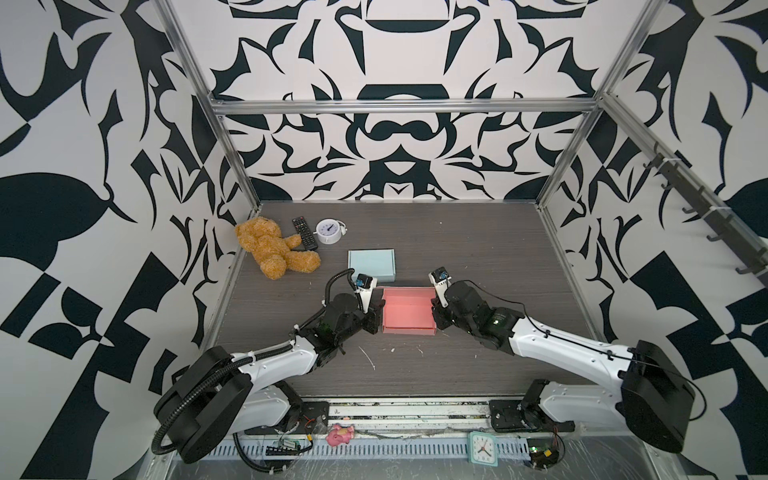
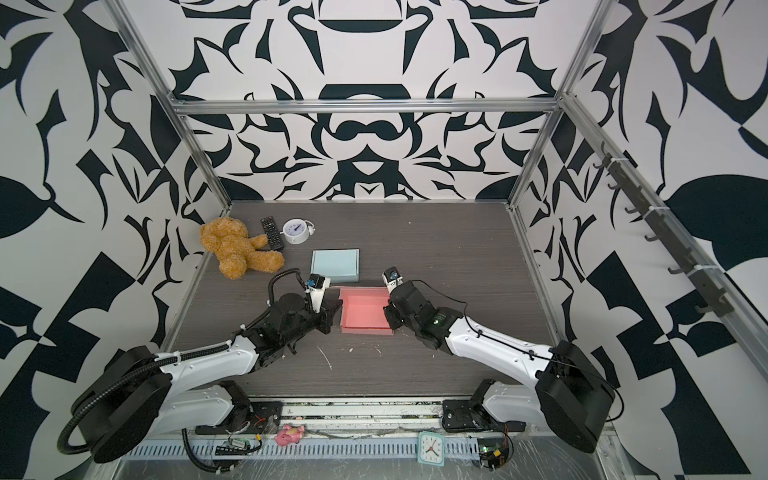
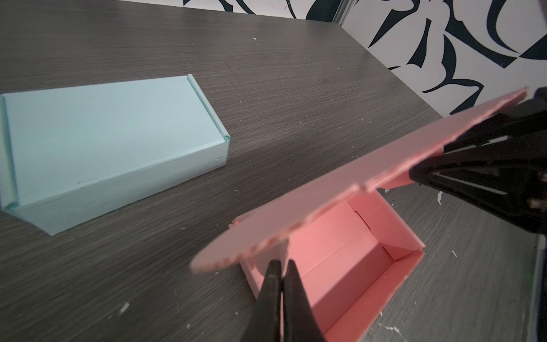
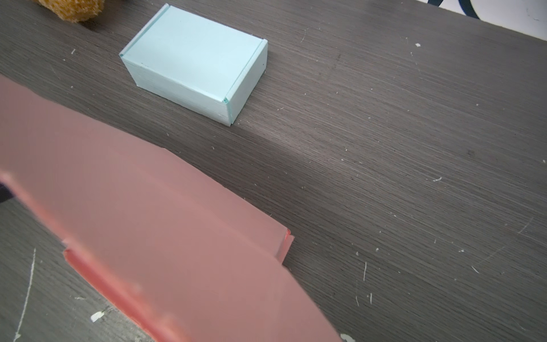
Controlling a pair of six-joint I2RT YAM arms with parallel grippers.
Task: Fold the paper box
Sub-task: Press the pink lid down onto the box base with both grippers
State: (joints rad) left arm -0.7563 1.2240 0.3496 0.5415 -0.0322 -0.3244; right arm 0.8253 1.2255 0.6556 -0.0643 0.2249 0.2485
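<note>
We had left fingers (image 3: 270, 290) and right fingers (image 3: 479, 160) clamped on opposite ends of the raised lid (image 3: 325, 189), the pink box (image 3: 340, 266) lengthwise between them.

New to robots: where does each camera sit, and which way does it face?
Top views: high over the table's near edge, looking down and forward; left arm and right arm meet at the pink box.
Left wrist: looks along the left gripper, shut on the pink box; right gripper shows.
Right wrist: from the right arm, over the lid; no gripper shows.
Shared: both wrist views see the blue box.
</note>
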